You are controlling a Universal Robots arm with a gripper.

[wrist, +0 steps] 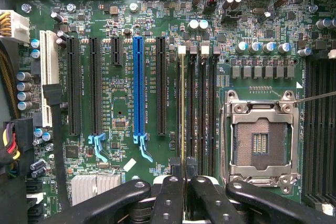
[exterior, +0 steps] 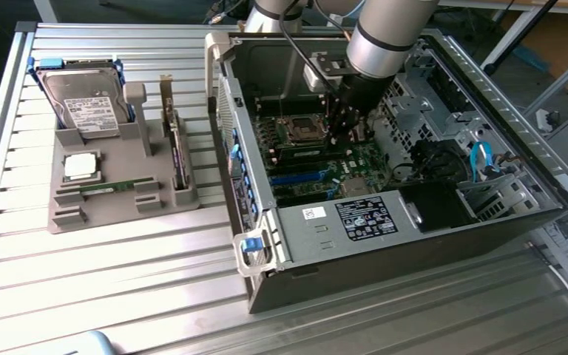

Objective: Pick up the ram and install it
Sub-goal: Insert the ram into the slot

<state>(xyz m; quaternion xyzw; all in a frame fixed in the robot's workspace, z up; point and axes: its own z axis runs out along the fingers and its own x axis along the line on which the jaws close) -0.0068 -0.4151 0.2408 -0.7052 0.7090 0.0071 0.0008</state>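
Seen edge-on in the wrist view, the ram [wrist: 182, 108] is a thin yellow-green strip lying along the first memory slot, the one beside the black expansion slots. My gripper [wrist: 184, 174] is shut on its near end, the black fingers [wrist: 169, 195] pressed to both sides. Whether the stick is pushed home in the slot I cannot tell. In the exterior view the gripper [exterior: 348, 126] reaches down into the open computer case [exterior: 363, 218], just above the motherboard. A second ram stick [exterior: 109, 188] lies flat in the grey holder [exterior: 116, 216] outside the case.
The empty processor socket [wrist: 260, 142] sits close beside the memory slots, and a blue expansion slot [wrist: 138, 87] lies on the other side. The holder also carries a hard drive [exterior: 85, 103], a silver processor [exterior: 80, 166] and an upright dark card [exterior: 175, 159]. Cables and drive cages line the case's far side.
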